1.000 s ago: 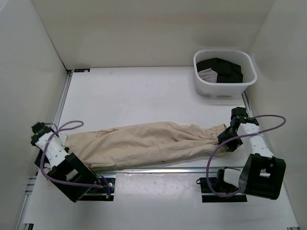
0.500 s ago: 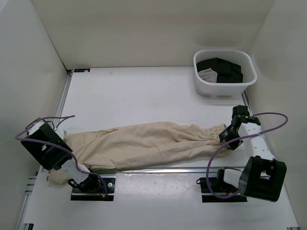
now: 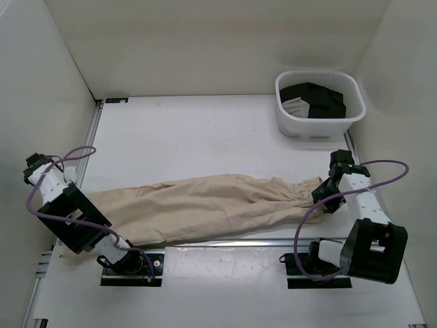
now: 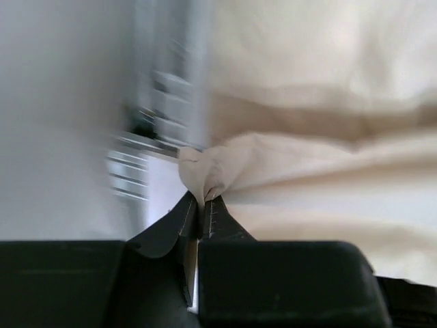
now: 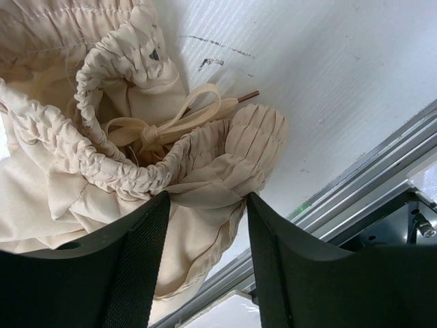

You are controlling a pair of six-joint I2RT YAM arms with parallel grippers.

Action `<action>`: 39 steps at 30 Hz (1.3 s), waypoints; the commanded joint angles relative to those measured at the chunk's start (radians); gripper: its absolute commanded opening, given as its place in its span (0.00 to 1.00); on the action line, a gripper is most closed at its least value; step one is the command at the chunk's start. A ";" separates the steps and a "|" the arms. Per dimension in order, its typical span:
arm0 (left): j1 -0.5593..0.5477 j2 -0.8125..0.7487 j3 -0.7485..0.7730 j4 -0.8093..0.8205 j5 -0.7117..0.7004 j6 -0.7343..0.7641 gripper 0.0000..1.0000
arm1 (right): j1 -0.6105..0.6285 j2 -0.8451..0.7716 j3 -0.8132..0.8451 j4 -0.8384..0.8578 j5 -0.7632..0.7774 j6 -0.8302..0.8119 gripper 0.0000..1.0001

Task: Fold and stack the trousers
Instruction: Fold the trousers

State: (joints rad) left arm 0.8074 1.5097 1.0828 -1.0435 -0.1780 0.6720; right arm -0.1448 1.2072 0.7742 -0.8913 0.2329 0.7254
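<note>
The light beige trousers (image 3: pixel 205 205) lie stretched left to right along the table's near edge, with the gathered waistband at the right. In the left wrist view my left gripper (image 4: pixel 203 199) is shut on a small pinch of the trousers' (image 4: pixel 328 157) fabric at their left end; the view is blurred. From above, the left arm hides that gripper. My right gripper (image 3: pixel 322 194) is at the waistband. In the right wrist view the right gripper (image 5: pixel 205 201) stands open, its fingers either side of a fold of the elastic waistband (image 5: pixel 89 137), just below the tied drawstring (image 5: pixel 184 116).
A white basket (image 3: pixel 283 117) holding black clothing (image 3: pixel 317 96) stands at the back right. A metal rail (image 3: pixel 225 242) runs along the near edge under the trousers. White walls close in the left, back and right sides.
My left gripper has shut on the trousers' left end, and the left arm has swung at the left edge. The right jaws have narrowed slightly around the waistband.
</note>
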 commanded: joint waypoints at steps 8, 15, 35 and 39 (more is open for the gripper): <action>-0.068 0.108 0.149 0.017 0.060 -0.067 0.14 | -0.006 0.066 0.013 0.069 0.032 -0.038 0.52; -0.100 0.231 0.245 0.037 0.095 -0.114 0.14 | -0.006 0.057 0.033 0.069 0.046 -0.098 0.79; -0.159 0.320 0.192 0.071 0.019 -0.144 0.18 | -0.006 0.213 0.272 0.046 -0.193 -0.303 0.97; -0.159 0.320 0.192 0.071 0.008 -0.144 0.17 | 0.007 0.233 0.240 0.057 -0.210 -0.304 0.89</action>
State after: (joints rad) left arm 0.6460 1.8305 1.2778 -0.9859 -0.1448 0.5339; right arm -0.1440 1.4708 1.0103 -0.8276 0.0772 0.4538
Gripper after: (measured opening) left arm 0.178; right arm 0.910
